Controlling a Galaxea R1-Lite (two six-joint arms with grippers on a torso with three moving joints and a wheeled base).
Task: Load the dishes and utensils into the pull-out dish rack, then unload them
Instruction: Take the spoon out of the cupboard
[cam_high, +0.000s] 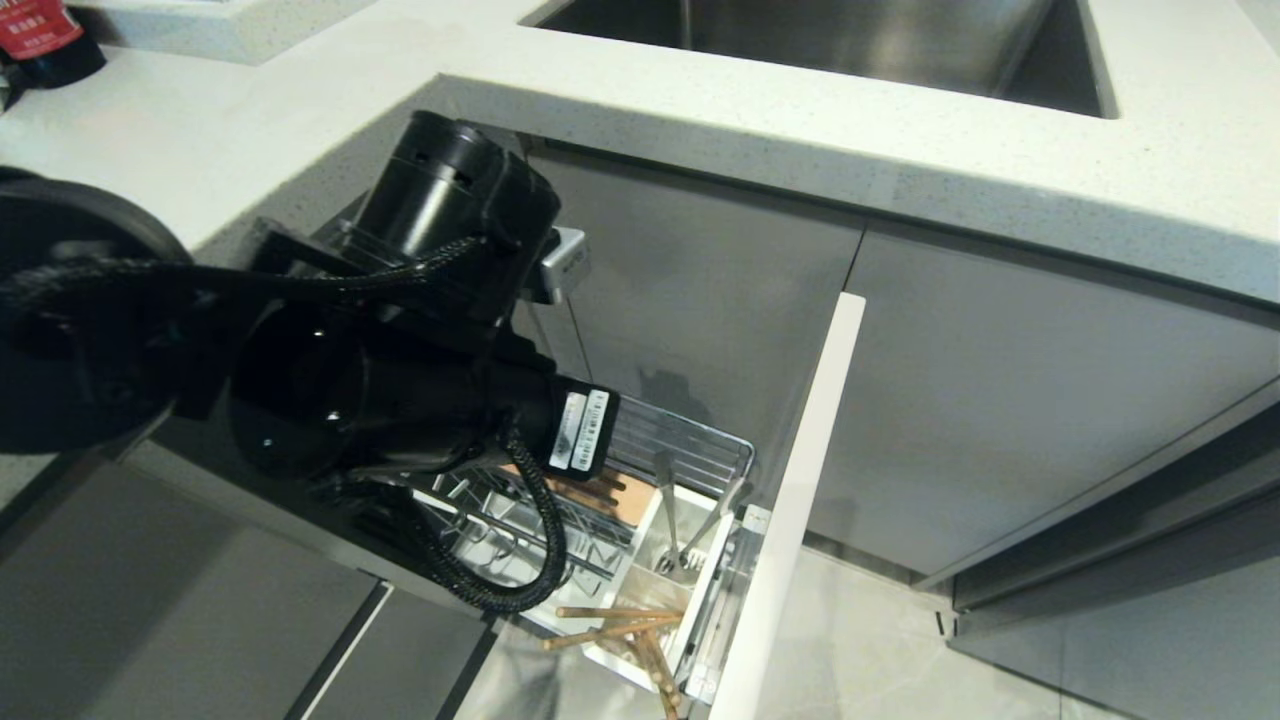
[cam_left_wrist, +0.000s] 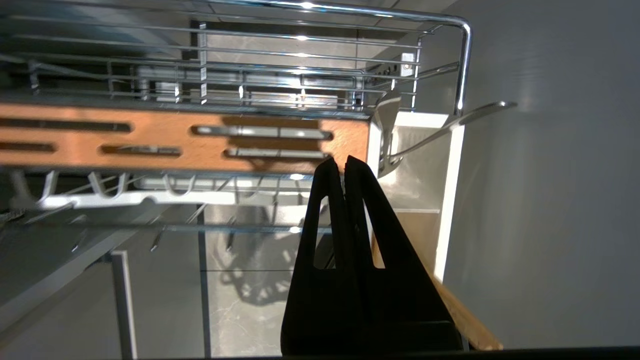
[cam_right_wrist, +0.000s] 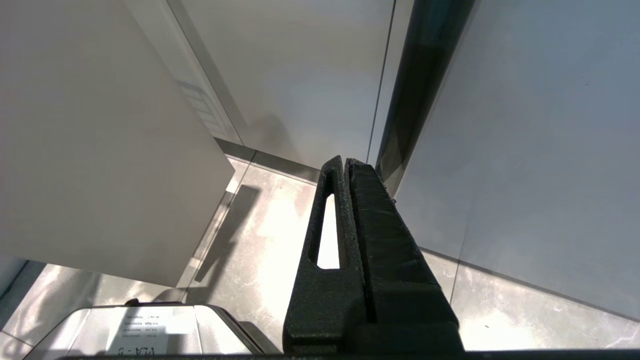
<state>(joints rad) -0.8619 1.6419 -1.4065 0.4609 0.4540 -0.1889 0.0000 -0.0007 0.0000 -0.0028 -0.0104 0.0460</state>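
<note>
Pull-out dish rack (cam_high: 690, 450) drawn out below the sink counter (cam_high: 900, 150), grey front (cam_high: 790, 520) edge-on. Wooden chopsticks (cam_high: 620, 625) lying across the white utensil caddy (cam_high: 650, 560); silver utensils (cam_high: 672, 520) standing in its far compartment, exact kind unclear. Slotted wooden strip (cam_left_wrist: 175, 142) beside the caddy. Left gripper (cam_left_wrist: 338, 162) pressed together, empty, over the rack near that strip's end. Right gripper (cam_right_wrist: 345, 162) likewise closed, parked low over the floor (cam_right_wrist: 260, 240) by the cabinets.

Left arm (cam_high: 380, 370) filling the left half of the head view, bent downward; left gripper (cam_left_wrist: 339, 162) pressed shut, empty. Right gripper (cam_right_wrist: 346, 162) likewise shut, pointing floorward.
</note>
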